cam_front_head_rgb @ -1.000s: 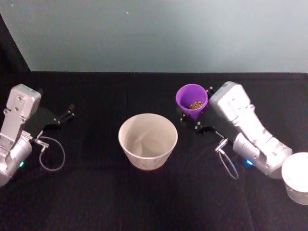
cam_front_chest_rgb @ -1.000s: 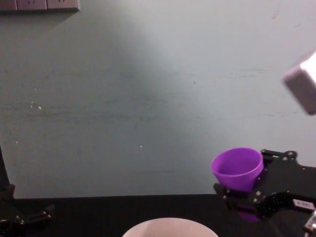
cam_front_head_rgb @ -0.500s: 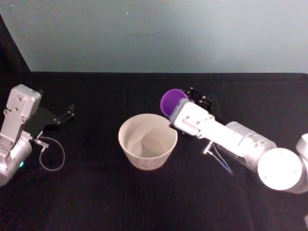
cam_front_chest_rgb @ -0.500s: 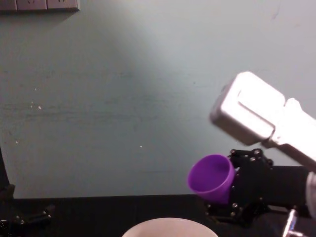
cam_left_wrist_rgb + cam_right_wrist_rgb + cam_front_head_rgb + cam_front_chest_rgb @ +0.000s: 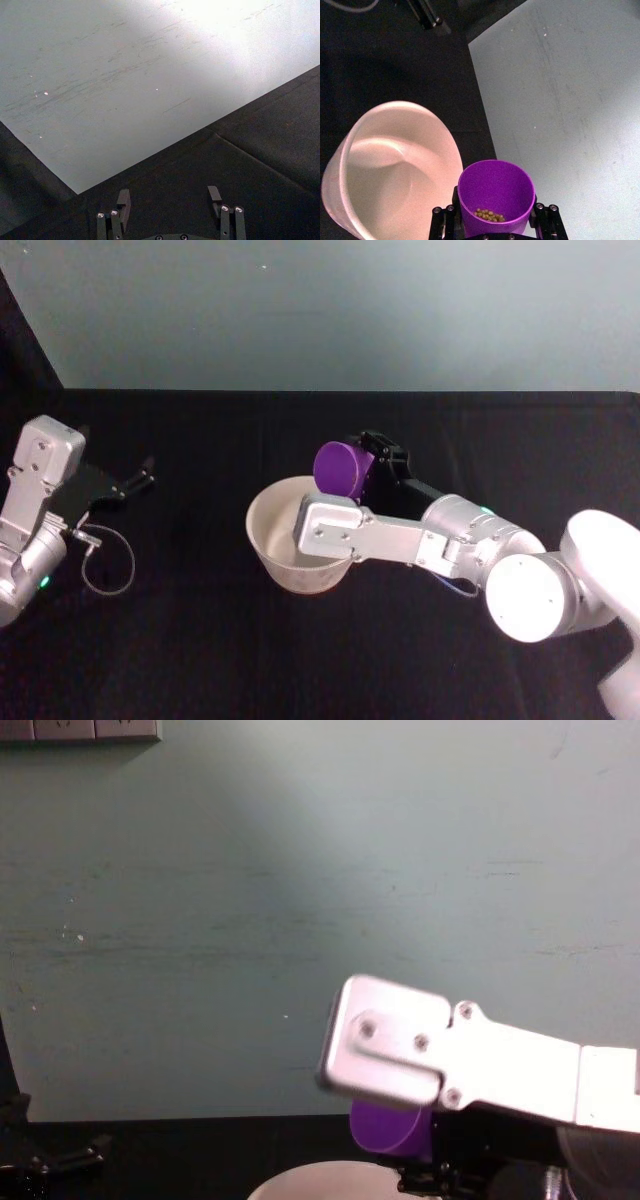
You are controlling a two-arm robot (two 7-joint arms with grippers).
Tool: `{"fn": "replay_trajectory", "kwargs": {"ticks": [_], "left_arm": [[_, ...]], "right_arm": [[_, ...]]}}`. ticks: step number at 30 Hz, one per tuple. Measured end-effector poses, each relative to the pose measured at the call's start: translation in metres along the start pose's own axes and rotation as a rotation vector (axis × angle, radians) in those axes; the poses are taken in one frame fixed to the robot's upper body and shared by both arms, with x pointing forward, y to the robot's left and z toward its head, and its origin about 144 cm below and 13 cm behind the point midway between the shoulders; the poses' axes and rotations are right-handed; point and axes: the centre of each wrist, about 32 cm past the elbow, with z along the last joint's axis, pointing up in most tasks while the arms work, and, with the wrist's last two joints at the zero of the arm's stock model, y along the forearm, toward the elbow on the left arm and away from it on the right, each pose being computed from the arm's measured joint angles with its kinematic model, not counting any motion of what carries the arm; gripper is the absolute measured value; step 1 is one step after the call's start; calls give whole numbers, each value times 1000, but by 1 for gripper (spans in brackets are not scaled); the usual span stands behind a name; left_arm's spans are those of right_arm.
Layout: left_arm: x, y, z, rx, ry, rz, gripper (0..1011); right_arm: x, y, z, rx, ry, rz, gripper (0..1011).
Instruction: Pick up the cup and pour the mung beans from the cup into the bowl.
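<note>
My right gripper is shut on the purple cup, holding it tipped on its side above the far right rim of the white bowl. In the right wrist view the cup sits between the fingers with mung beans lying in its bottom, and the bowl beside it looks bare inside. From the chest, the cup hangs just over the bowl's rim, half covered by the right arm's silver link. My left gripper rests open at the table's far left, with its fingers spread.
A black cloth covers the table, and a pale wall rises behind its far edge. A thin cable loop hangs by the left arm. The right arm's forearm crosses over the bowl's near right side.
The right arm swung left and rolled over, carrying the cup from upright beside the bowl to tipped over its far rim. The left arm stayed still.
</note>
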Motion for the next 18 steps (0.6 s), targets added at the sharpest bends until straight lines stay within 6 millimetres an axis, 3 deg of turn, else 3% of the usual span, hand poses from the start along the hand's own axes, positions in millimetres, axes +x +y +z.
{"fn": "replay_trajectory", "kwargs": {"ticks": [18], "left_arm": [[0,0,0,0,0,0,1000]], "right_arm": [[-9,8,21,-53,-259,2,731]]}}
